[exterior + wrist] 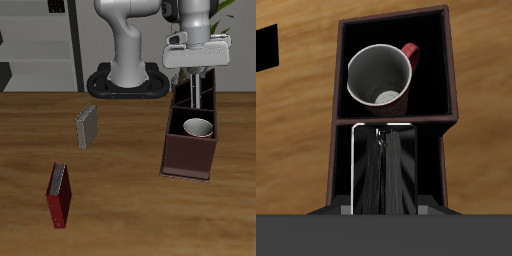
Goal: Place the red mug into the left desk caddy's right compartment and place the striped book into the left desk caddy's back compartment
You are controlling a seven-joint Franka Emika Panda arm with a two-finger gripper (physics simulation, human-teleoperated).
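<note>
Wooden table (120, 190): one caddy (188, 160), one mug (198, 127).

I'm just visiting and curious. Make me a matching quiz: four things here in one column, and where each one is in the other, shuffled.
Things:
1. mug
2. striped book
3. red book
4. grey book

Places:
A. on the table, nearest its front edge
B. held by the pincer at the caddy's back section
C. on the table, farther back
D. inside the caddy's square section

Pairs: 1-D, 2-B, 3-A, 4-C
</note>
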